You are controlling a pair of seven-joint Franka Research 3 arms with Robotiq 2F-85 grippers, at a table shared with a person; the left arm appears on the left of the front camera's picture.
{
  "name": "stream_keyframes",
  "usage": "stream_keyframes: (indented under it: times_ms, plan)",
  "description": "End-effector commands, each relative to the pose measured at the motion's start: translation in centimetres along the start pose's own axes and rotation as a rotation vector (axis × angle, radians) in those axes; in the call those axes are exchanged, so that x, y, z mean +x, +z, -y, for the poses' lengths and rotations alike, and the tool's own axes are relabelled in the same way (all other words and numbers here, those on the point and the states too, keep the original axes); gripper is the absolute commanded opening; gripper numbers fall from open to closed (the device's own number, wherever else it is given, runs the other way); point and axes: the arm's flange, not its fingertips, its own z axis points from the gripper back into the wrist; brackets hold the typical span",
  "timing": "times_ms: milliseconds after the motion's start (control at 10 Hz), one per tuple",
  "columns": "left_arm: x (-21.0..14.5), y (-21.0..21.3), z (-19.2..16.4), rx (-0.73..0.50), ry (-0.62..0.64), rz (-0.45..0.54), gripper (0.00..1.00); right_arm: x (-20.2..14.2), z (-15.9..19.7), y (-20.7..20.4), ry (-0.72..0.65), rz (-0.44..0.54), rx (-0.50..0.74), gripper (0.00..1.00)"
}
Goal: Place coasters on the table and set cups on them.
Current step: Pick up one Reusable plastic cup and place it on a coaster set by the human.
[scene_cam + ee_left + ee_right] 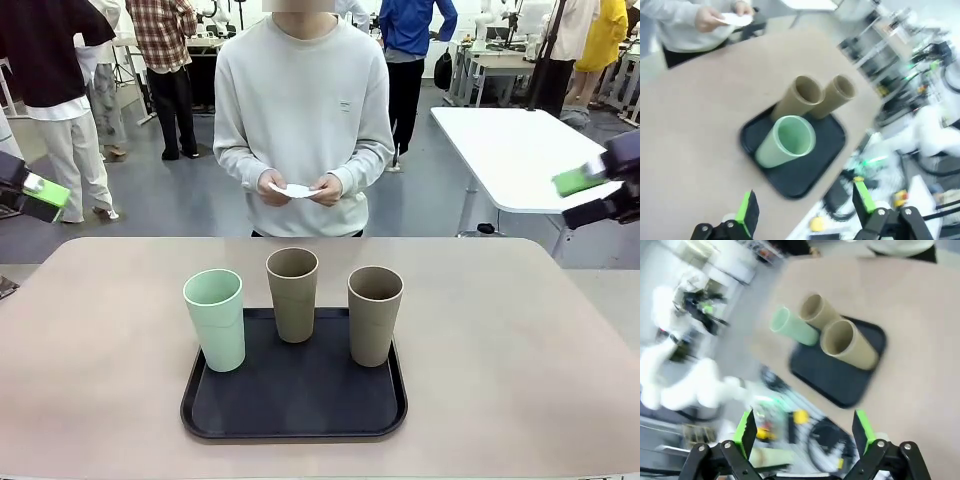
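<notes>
Where the mint cup (214,320) stands: upright on the left end of the black tray (295,420), the nearest of the three cups to our side.
Middle brown cup (293,295): upright at the tray's far edge, just beside the mint cup; we see a narrow gap between them.
Right brown cup (375,315): upright on the tray's right part, near the middle one but apart from it.
Tray: flat on the table (100,350), midway between our arms and close to our edge.
Coasters (297,190): white paper held in both of the person's hands (328,187) beyond the far edge and above the table; we cannot tell how many there are.
Left gripper (805,205): fingers spread wide with nothing between them, raised off to the table's left side, its camera looking down on the tray.
Right gripper (804,431): fingers likewise wide apart and holding nothing, raised at the right side, well away from the cups.
</notes>
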Motion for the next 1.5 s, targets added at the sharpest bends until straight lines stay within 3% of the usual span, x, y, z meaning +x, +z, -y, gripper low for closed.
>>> stream_keyframes:
  times_ms: [0,100,300,500,900,1400]
  plan:
    - [-0.5,0.3,-3.4,-0.069,0.197,-0.026,1.0,-6.4,5.1,-2.1,-0.242,0.022,0.176,1.0]
    - [-1.3,1.6,-5.4,-0.052,0.268,-0.035,1.0,-7.5,6.8,-1.5,-0.304,-0.034,0.159,1.0]
    - [-2.7,2.7,-9.0,-0.031,0.403,-0.069,1.0,-9.6,10.7,0.5,-0.425,-0.053,0.151,1.0]
    - [-3.5,2.3,-9.6,-0.023,0.468,-0.047,1.0,-11.9,13.2,1.9,-0.492,-0.064,0.163,1.0]
    - [-6.6,2.9,-8.9,-0.004,0.585,0.057,1.0,-15.6,15.1,5.3,-0.556,-0.019,0.155,1.0]
    - [-10.2,0.8,-6.6,-0.099,0.658,0.159,1.0,-16.4,14.9,6.6,-0.563,0.019,0.145,1.0]
